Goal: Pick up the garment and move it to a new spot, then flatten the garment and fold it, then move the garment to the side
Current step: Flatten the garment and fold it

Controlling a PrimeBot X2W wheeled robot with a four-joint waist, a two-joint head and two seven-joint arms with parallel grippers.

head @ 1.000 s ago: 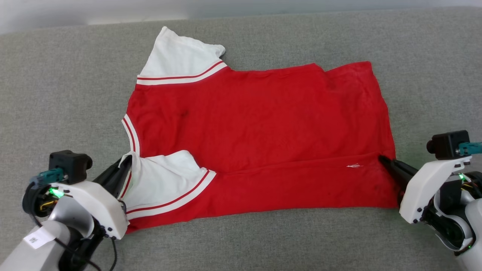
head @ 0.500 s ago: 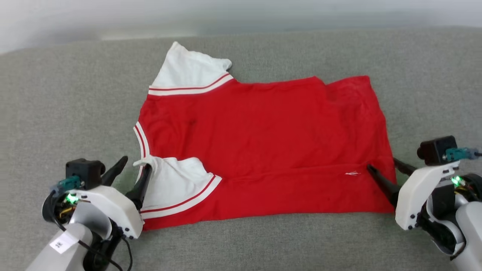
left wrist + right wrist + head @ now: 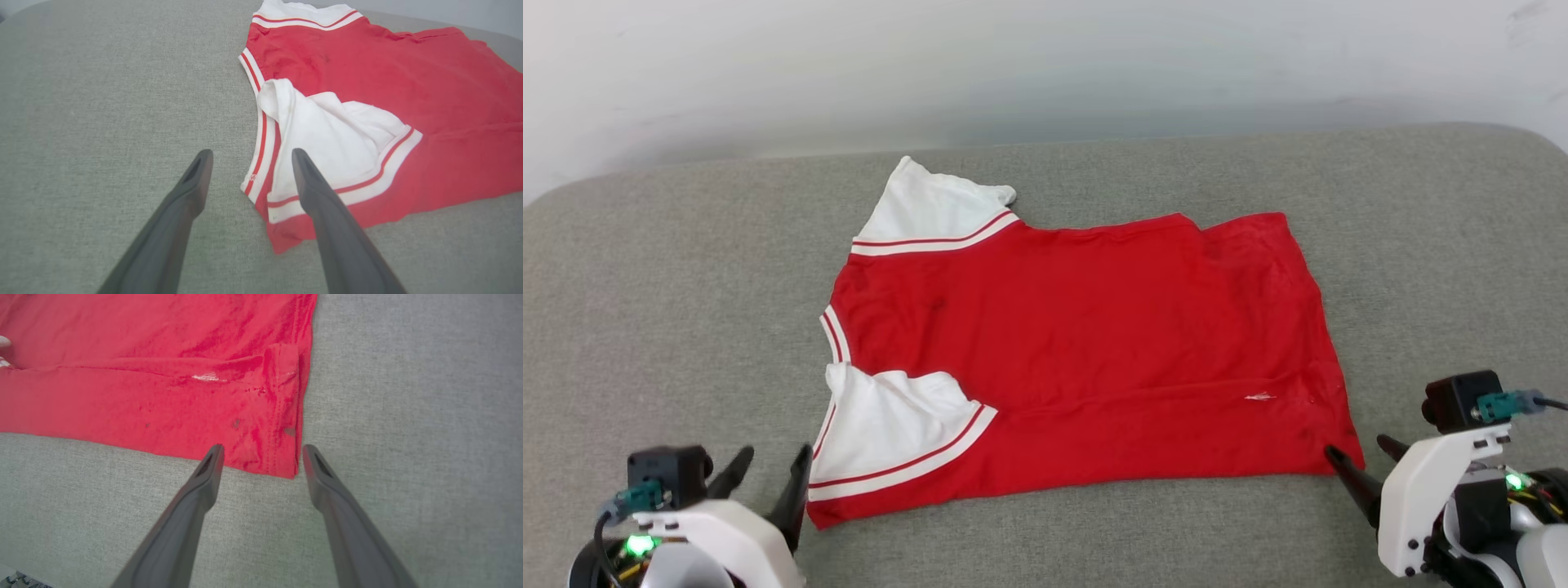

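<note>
The garment [image 3: 1086, 359] is being borne flat by a grey cushioned surface [image 3: 670, 294], with its collar being turned toward the robot's left and its hem toward the right. Its near long edge is being shown folded over onto the red body. The near white sleeve [image 3: 890, 425] is being carried on top of the red, while the far white sleeve [image 3: 931, 212] is being spread toward the pale wall [image 3: 1045, 65]. The left gripper [image 3: 768, 474] is being held with its fingers spread apart just beside the garment's near collar-side corner, and no cloth is being pinched. The right gripper [image 3: 1357, 447] is likewise being held spread and is being pointed at the near hem corner, with no cloth being clamped.
</note>
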